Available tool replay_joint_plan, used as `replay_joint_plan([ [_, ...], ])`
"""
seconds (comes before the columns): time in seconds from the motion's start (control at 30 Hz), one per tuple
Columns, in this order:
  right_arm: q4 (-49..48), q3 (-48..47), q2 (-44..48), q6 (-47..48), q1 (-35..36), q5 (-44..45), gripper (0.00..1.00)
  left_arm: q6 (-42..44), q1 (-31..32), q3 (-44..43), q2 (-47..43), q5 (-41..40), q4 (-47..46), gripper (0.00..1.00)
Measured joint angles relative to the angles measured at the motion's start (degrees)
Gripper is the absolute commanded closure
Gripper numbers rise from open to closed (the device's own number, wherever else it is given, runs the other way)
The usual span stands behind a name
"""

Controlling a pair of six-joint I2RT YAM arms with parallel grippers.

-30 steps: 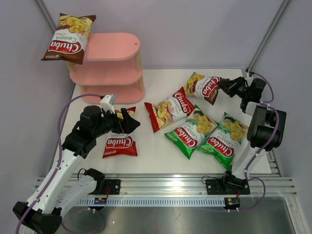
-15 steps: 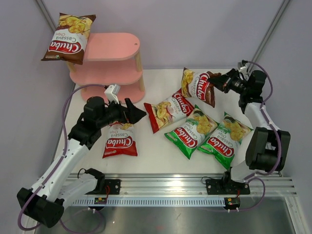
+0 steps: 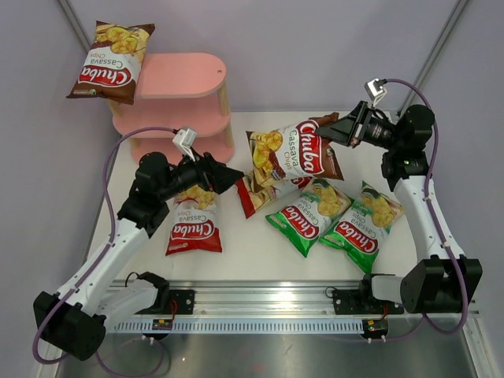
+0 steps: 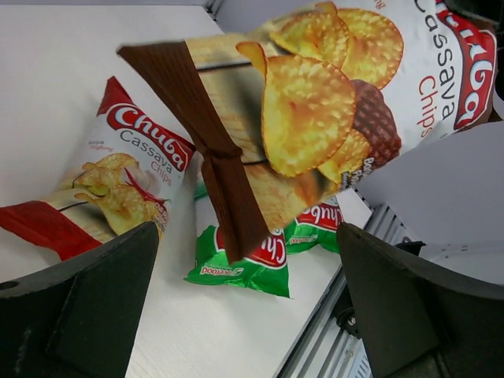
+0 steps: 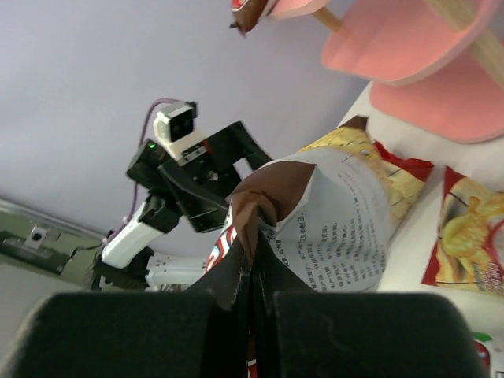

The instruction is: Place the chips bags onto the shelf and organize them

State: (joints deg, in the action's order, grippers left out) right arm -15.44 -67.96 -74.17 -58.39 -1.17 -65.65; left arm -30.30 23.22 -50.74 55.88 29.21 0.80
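Brown chips bag point(image 3: 295, 153) hangs gripped in the clenched right tool point(image 3: 339, 131), just before the released, wide-spread left tool point(image 3: 232, 178)

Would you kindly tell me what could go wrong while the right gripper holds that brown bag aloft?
The right gripper pinches the hanging brown bag by one edge seam, so it may swing or slip. The open left gripper points at it; a handover could collide. The other brown bag overhangs the shelf top and might fall.
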Motion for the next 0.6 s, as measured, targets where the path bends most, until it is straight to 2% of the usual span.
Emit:
replay_joint_plan([
  [0.43,-13.35,-1.22,4.35,-11.08,5.33,-3.63,1.00,-3.91,0.00,4.52,-1.77,10.58,-11.67,0.01],
  [0.6,-21.68,-2.78,4.52,-18.82,7.54,-4.59,1.00,-5.75,0.00,4.83,-2.19,13.97,-15.72,0.01],
])
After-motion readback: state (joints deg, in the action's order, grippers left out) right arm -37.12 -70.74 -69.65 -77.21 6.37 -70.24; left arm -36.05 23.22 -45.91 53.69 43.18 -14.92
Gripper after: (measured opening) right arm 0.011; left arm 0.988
